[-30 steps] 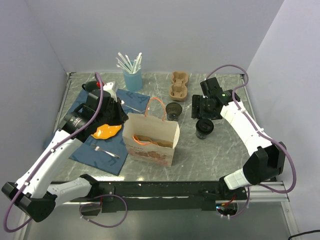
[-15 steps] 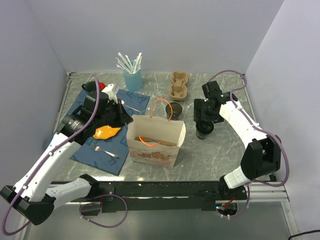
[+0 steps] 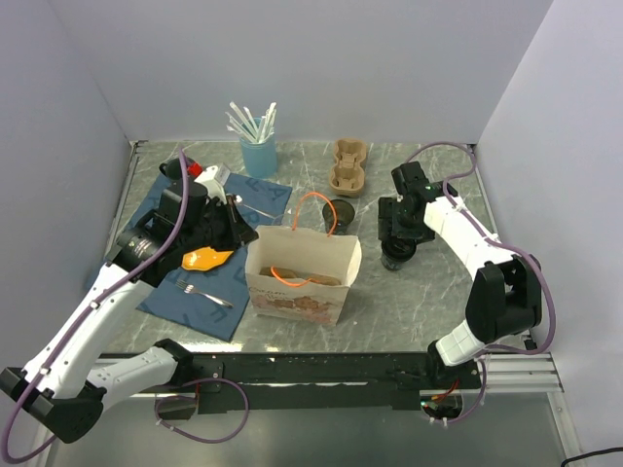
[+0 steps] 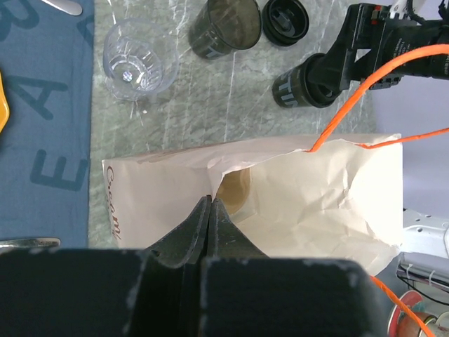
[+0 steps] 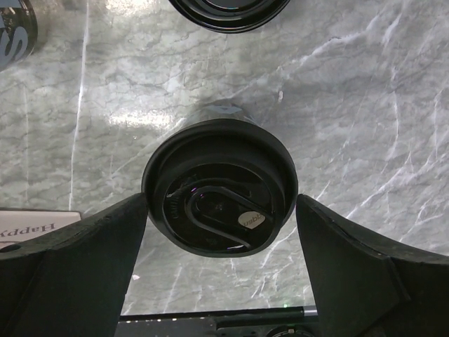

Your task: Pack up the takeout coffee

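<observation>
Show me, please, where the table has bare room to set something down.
The widest bare patch of the table lies near right, between the paper bag, the takeout coffee and its right edge. A smaller strip lies far back between the straw cup and the pulp carrier. Crowded: the blue mat, and around the dark cup.

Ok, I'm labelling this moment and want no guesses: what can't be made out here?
- Paper bag contents: left wrist view, its folded wall hides most.
- Takeout coffee body: right wrist view, its lid covers it.
- Black round rim: right wrist view, cut off by the top edge.
</observation>
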`<control>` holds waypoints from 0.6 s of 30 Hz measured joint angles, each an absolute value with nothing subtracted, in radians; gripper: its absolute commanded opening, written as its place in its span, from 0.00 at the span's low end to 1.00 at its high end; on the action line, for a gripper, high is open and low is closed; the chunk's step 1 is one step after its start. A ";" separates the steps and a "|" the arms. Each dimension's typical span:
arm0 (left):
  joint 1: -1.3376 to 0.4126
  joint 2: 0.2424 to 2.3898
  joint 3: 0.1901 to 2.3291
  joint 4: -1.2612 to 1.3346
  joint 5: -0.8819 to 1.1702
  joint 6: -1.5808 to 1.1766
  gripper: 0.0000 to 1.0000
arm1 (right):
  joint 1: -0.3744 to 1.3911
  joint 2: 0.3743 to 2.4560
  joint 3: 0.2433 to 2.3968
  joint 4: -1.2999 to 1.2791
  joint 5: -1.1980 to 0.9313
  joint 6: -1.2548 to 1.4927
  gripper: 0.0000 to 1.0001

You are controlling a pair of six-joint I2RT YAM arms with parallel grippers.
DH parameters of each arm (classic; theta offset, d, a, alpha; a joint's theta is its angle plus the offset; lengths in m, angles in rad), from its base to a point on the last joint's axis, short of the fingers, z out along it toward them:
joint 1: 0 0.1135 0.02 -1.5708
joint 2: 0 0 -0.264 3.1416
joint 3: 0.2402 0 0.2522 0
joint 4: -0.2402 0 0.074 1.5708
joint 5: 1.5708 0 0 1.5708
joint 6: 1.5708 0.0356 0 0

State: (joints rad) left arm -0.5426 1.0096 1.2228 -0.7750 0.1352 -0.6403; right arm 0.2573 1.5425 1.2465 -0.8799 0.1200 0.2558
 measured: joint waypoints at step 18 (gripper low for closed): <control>-0.543 0.988 1.210 -0.788 0.135 -0.640 0.01 | 0.257 1.549 1.222 -0.851 0.123 0.274 0.65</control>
